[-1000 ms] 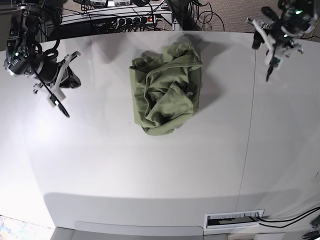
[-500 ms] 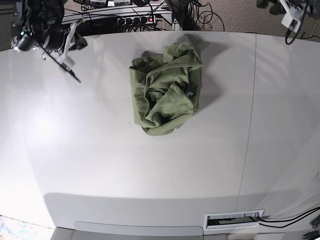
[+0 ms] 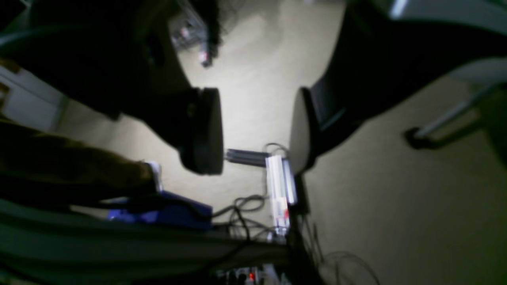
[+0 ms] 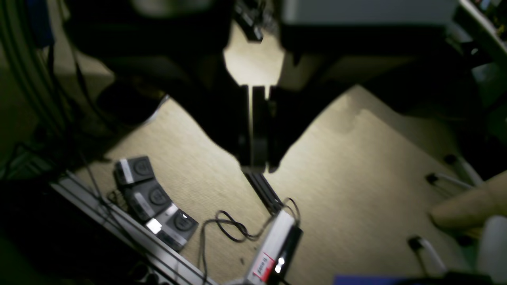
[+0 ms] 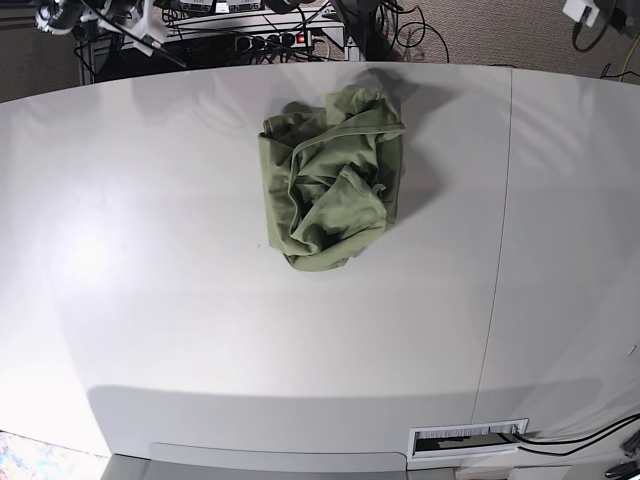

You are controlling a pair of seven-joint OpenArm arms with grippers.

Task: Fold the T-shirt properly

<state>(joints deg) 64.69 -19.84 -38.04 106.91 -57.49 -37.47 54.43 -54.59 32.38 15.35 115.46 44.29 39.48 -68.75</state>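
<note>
The olive-green T-shirt [image 5: 330, 180] lies crumpled in a heap on the white table [image 5: 200, 300], a little behind the middle. Both arms are raised off the table at the back corners, far from the shirt. Only a bit of the right arm [image 5: 100, 15] shows at the base view's top left, and a scrap of the left arm [image 5: 583, 10] at its top right. In the left wrist view my left gripper [image 3: 253, 134] stands open over the floor, nothing between its pads. My right gripper [image 4: 253, 158] is shut on nothing, also over the carpet. Neither wrist view shows the shirt.
Behind the table lie a power strip [image 5: 265, 42] and tangled cables. Foot pedals [image 4: 150, 198] and a cabled strip [image 4: 273, 245] rest on the carpet. A seam [image 5: 497, 260] runs down the table's right part. A slot plate [image 5: 468, 437] sits at the front edge.
Both arms have lifted up and back toward the far corners, almost leaving the base view. The T-shirt has not moved. Neither gripper has changed its opening.
</note>
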